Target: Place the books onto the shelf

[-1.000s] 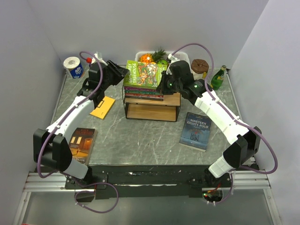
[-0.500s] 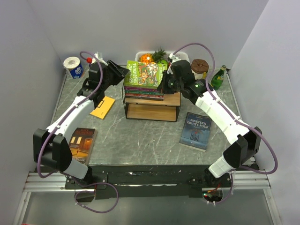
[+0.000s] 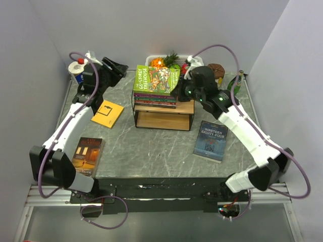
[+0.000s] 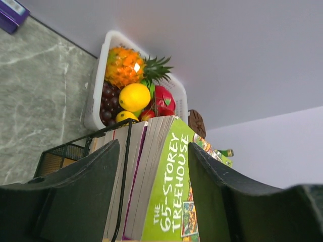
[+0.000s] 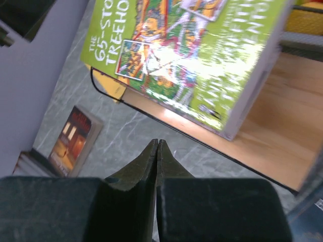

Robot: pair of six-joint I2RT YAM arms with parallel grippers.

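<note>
Books (image 3: 155, 83) stacked atop shelf (image 3: 161, 120), left gripper (image 3: 120, 67) released beside them, right gripper (image 3: 176, 93) clenched empty at their right edge

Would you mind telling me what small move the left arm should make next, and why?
Probably swing the left gripper down toward the yellow book. Its jaws stand open and empty, clear of the stack on the shelf. That book lies flat on the table nearest it, not yet shelved.
</note>
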